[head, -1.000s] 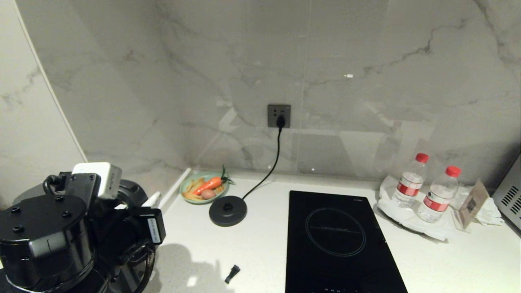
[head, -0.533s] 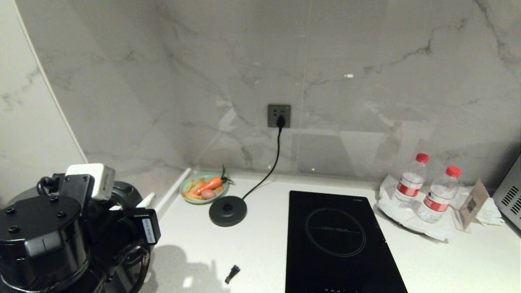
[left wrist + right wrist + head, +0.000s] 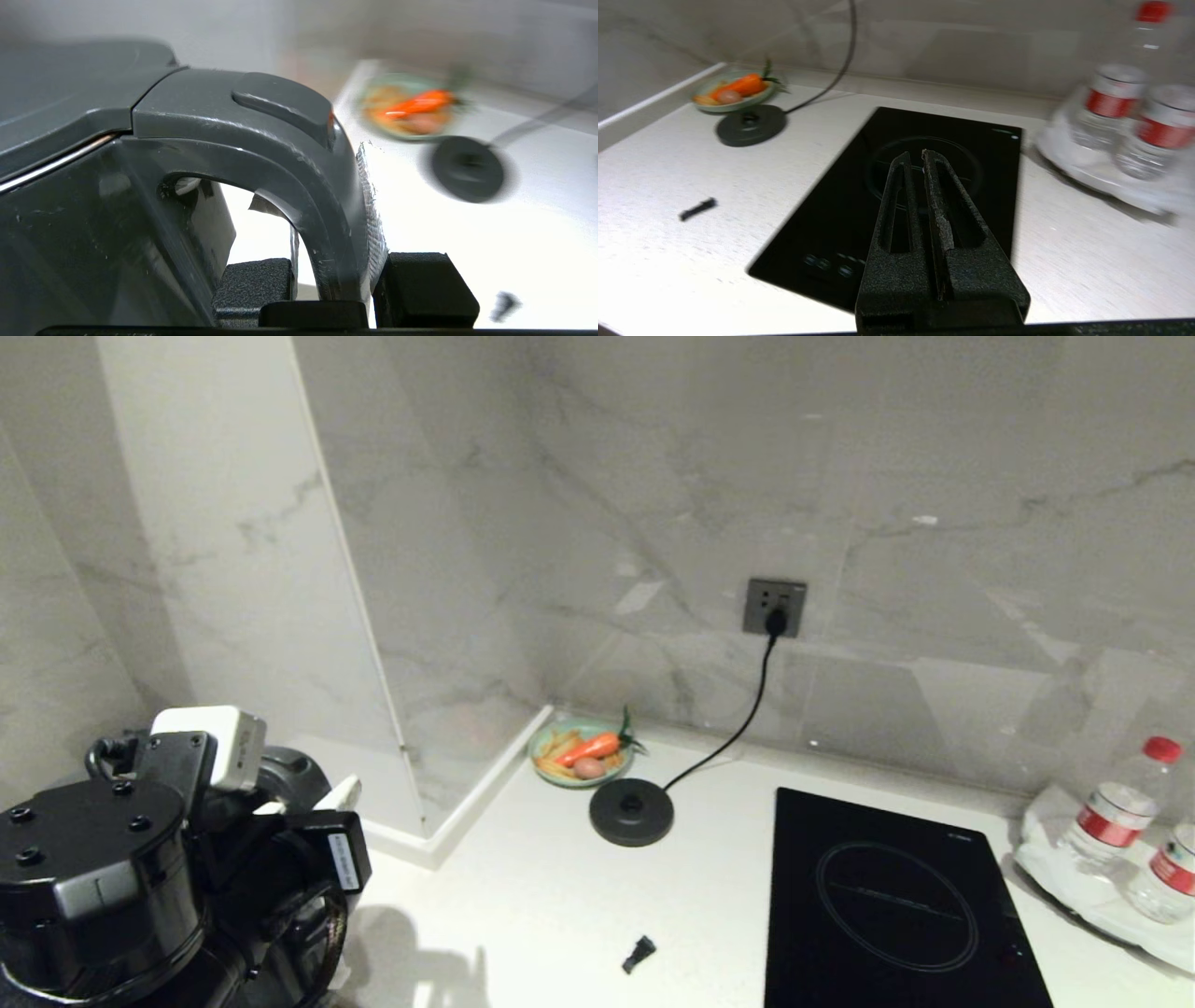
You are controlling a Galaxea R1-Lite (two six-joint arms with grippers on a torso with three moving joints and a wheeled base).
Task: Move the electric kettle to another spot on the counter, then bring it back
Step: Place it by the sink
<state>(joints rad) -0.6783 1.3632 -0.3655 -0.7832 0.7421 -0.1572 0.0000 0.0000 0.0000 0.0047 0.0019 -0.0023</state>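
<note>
Electric kettle [image 3: 140, 154] gripped by loop handle in left gripper [image 3: 334, 280], held at counter's [image 3: 541, 896] left end, off base disc [image 3: 631, 811]. Right gripper [image 3: 920, 161] clenched empty over hob [image 3: 840, 210].

The left gripper [image 3: 334, 280] is clamped on a dark handle at near left. The right gripper [image 3: 914, 158] is held closed, fingers pressed together.
</note>
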